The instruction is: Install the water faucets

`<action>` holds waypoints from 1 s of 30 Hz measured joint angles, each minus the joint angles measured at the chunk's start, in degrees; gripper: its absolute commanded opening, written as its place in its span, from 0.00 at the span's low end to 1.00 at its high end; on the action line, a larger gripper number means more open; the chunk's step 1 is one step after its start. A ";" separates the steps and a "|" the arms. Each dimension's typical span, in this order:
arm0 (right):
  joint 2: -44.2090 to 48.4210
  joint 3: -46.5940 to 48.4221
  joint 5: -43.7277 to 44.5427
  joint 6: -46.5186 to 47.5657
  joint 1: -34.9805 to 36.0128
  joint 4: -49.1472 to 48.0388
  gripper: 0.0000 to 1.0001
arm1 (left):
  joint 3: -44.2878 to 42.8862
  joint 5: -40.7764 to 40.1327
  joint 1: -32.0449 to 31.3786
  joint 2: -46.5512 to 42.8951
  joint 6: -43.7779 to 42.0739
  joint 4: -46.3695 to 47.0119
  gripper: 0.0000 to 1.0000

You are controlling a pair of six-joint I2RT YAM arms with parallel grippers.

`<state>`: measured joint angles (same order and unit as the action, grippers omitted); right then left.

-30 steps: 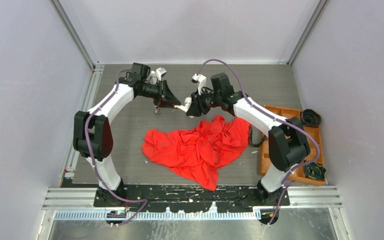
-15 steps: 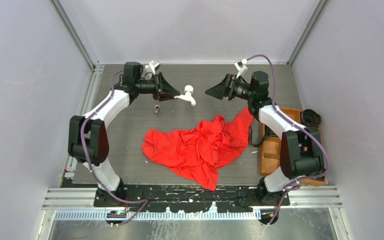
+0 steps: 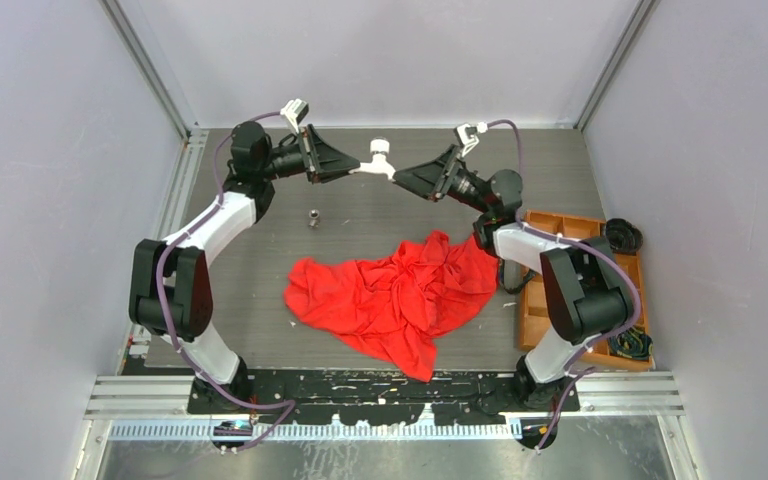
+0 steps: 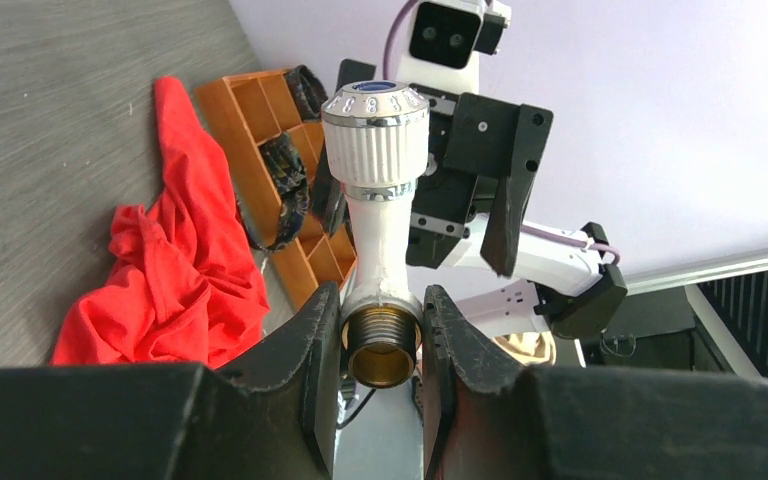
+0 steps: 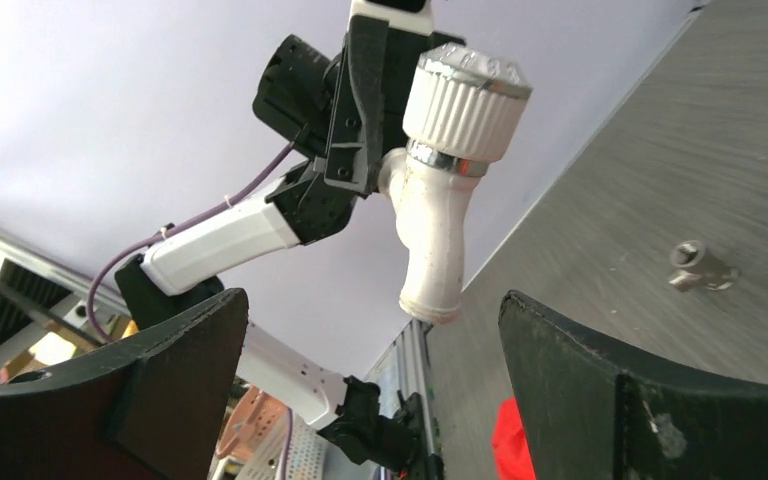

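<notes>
The left gripper (image 4: 381, 305) has its two fingers drawn narrow onto the brassy threaded end (image 4: 379, 352) of the tap (image 4: 378, 235). They pinch it from both sides, so part of the thread is covered and only its open mouth and a few ridges show. From there the white body rises to the ribbed round knob (image 4: 375, 130), whose blue mark appears only as a thin sliver on its top face. The bases of these fingers are cut off by the lower edge of the left wrist view. The right gripper (image 5: 370, 305) stands spread wide and holds nothing. In its own wrist view the tap (image 5: 442, 200) hangs in the air beyond the gap, clear of both dark fingers, which the frame crops at the bottom. From above, the tap (image 3: 378, 156) is held over the far part of the table (image 3: 260, 250), between the left gripper (image 3: 354, 170) and the right gripper (image 3: 404, 178). That view cannot show whether the right fingertips touch it. A tiny grey metal fitting (image 3: 313, 216) sits alone on the table, apart from both grippers and too small there to make out its form. The right wrist view shows the fitting (image 5: 700, 267) lying on its side. A crumpled red cloth (image 3: 400, 290) lies nearer the arm bases. The orange tray (image 3: 572, 222) at the right is partly hidden behind the right arm.
</notes>
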<state>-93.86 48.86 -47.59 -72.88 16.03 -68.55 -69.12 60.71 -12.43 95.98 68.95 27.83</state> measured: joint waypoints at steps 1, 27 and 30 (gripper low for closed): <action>-0.57 0.55 0.07 -0.44 0.79 -0.44 0.99 | 0.00 0.00 -0.09 0.00 0.31 0.79 0.00; -10.86 12.00 1.27 -0.83 7.45 -0.11 0.53 | 1.25 1.31 -0.48 -1.44 0.66 1.46 0.00; -10.95 12.00 1.25 -0.83 7.54 0.09 0.53 | 1.27 1.38 -0.48 -1.79 0.11 0.94 0.00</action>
<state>-104.81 60.86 -46.35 -73.71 23.57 -68.47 -67.85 62.08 -12.91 94.19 69.06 28.77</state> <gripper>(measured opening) 0.529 0.276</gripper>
